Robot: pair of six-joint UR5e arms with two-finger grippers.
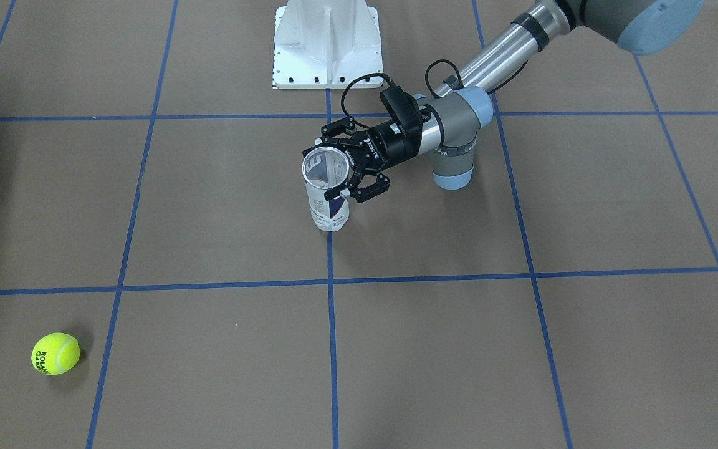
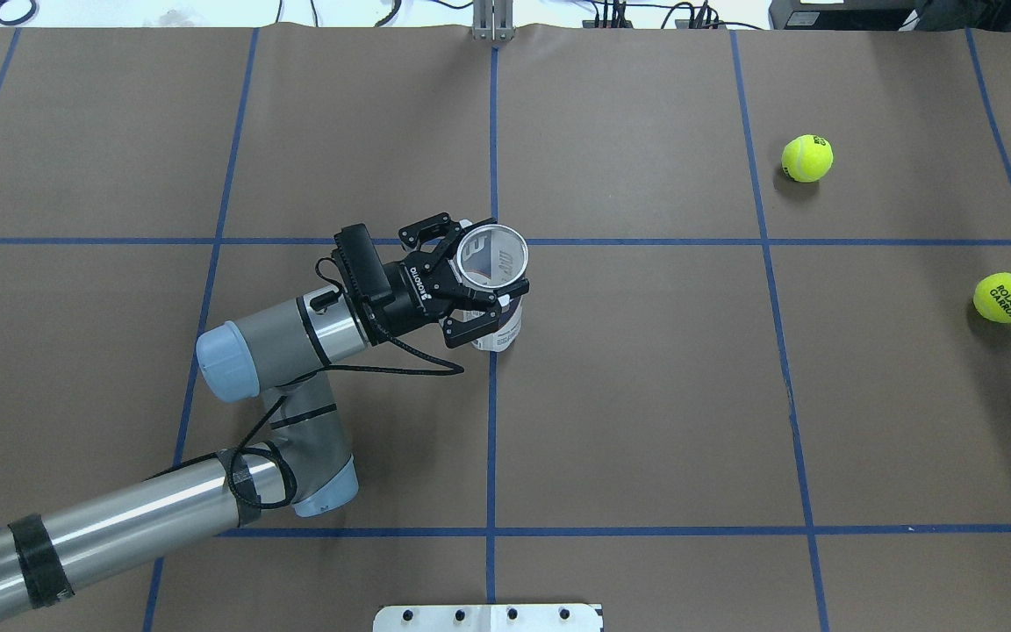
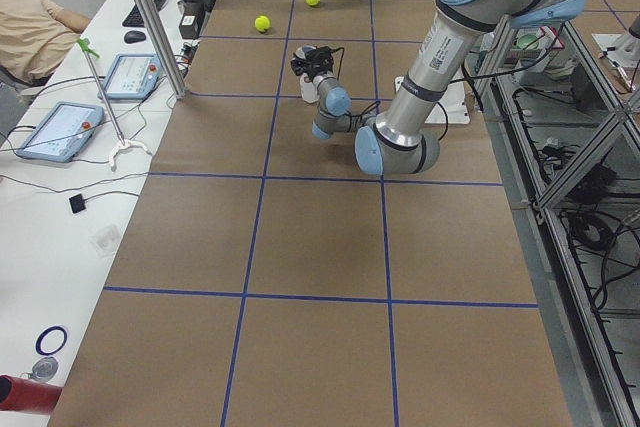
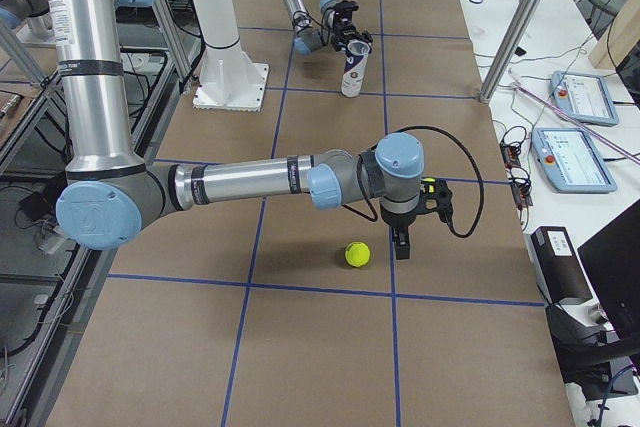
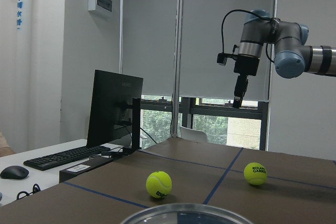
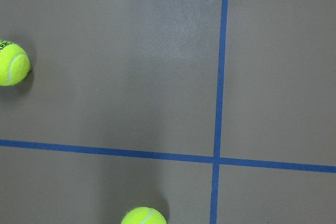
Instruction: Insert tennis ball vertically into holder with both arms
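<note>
– Holder (image 2: 495, 281) is seen upright on the counter (image 2: 646, 395), just left of the centre line in the overhead frame, with its mouth open to the ceiling. It is clasped just under the rim by the jaws of the left arm (image 2: 277, 338), which are closed against both sides of it.

– And how is it expected to handle?

– A light, empty, thin-walled tube is judged. It could be tipped easily, is smooth enough to slip, and is likely to dent if squeezed hard. The rim is reckoned the stiffest part, so a hold there is favoured, provided the mouth is left clear.

– And the tennis balls?

– Two are spotted at the right of that frame, one (image 2: 807, 158) high up and one (image 2: 1006, 298) near the edge, both well apart from the holder. The right arm (image 4: 250, 179) is poised near them, wrist pointed down. Whether its jaws are wide or narrow cannot be told.

– Where should a ball be taken?

– Across its middle, from above. The felt is judged grippy and the ball springy, so a modest squeeze should be enough. A snug fit is expected, so a straight vertical drop is called for.
</note>
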